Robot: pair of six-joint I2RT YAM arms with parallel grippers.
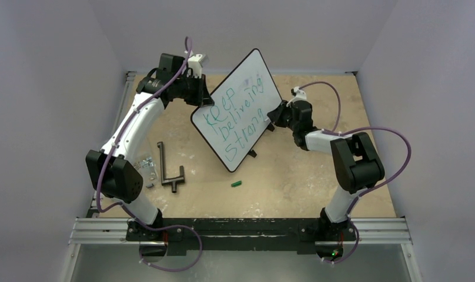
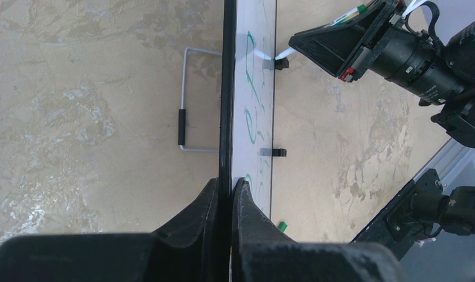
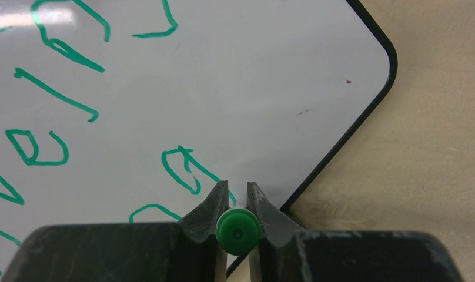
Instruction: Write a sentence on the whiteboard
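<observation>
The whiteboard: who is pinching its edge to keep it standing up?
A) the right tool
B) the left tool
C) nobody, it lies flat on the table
B: the left tool is shut on the black edge of the whiteboard, which stands tilted up, while the right tool grips the green marker.

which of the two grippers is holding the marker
The right gripper: shut on the marker, its tip at the whiteboard. The left gripper instead clamps the board's black frame.
</observation>
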